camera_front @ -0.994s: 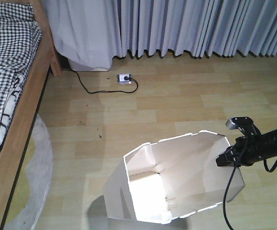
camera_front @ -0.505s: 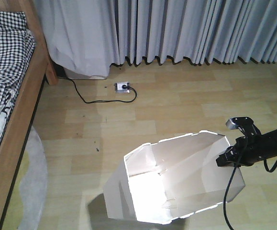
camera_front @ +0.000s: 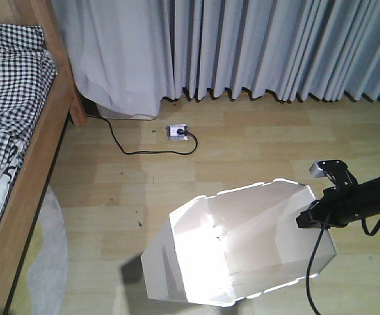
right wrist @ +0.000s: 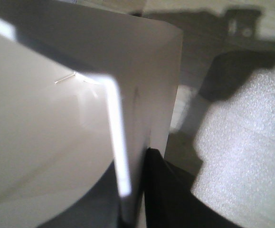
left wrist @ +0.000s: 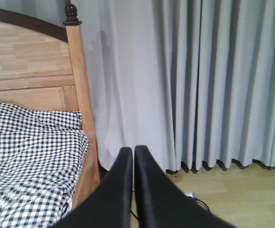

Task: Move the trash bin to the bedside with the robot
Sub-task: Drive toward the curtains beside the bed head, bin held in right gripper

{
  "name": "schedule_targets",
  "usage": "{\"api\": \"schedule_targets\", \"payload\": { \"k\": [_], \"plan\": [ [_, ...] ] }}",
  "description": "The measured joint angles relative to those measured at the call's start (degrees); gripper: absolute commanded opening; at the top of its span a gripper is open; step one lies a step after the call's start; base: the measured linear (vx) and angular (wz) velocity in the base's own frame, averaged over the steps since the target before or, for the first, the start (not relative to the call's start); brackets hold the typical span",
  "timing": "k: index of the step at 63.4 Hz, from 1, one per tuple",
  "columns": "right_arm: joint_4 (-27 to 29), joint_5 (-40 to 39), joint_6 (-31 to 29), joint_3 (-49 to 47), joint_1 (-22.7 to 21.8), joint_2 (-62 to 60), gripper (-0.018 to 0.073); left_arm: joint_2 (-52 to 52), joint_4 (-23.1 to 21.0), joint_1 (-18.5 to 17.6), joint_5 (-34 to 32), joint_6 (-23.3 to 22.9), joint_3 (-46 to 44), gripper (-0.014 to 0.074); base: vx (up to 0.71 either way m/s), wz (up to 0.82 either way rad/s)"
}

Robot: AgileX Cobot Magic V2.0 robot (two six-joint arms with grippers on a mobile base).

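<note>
Curtains [camera_front: 275, 46]: grey, pleated, hanging beyond both my jaws; the front and left wrist views both carry them. Bedside [camera_front: 19, 164]: wooden frame and checked bedding, far to the left of my right gripper [camera_front: 306, 220]. The left wrist view shows its headboard and knobbed post [left wrist: 80, 85], ahead and left of my left gripper [left wrist: 133, 159]. Trash bin [camera_front: 242, 243]: white, tilted, mouth toward the front camera, well apart from the bed. Right jaws: clenched on the bin's right rim; the right wrist view alone shows the thin wall pinched between them. Left jaws: pressed together on themselves. Power strip [camera_front: 176, 132]: on the floor near the curtains, plain in the front view.
</note>
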Motion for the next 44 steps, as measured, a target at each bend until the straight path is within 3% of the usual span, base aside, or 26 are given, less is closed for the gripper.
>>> {"api": "schedule_targets", "payload": {
  "k": [44],
  "plan": [
    [0.0,0.0,0.0,0.0,0.0,0.0,-0.0005,0.0,0.0,0.0,0.0,0.0,0.0,-0.0006,0.18,0.03]
  ]
}}
